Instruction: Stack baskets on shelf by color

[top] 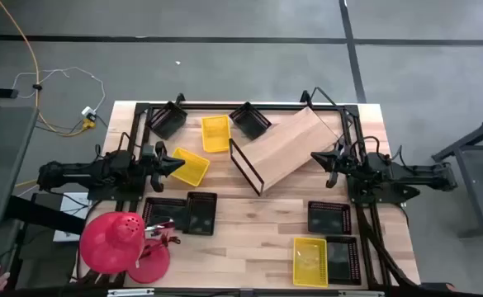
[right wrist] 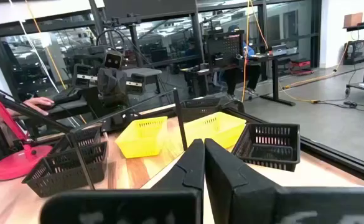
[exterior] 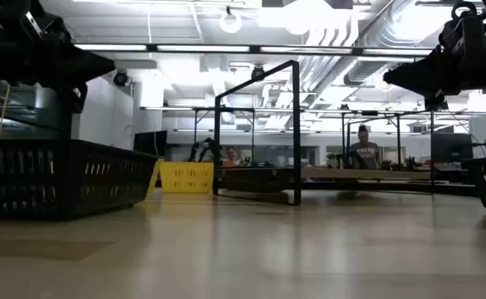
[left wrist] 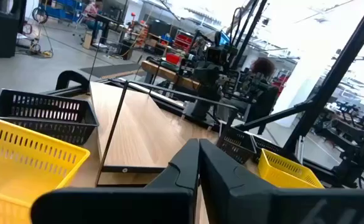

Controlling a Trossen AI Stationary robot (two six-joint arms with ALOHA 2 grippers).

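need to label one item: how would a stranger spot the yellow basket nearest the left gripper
Find the slanted wooden shelf mid-table. To its left lie two yellow baskets; take the yellow basket at the left gripper tip. It sits turned askew, unlike its squarer neighbour.

A grey concrete floor [top: 224, 21] crossed by dark seams surrounds the wooden table [top: 249, 247], with a yellow cable [top: 28, 49] and a white cord [top: 72, 78] trailing across it. Overhead, white ducts [exterior: 342, 41] and strip lights [exterior: 143, 47] run along the ceiling of an open workshop. A person [exterior: 364, 149] stands among distant black frames, another sits farther back [left wrist: 94, 12], and glass partitions [right wrist: 244, 31] line one side.
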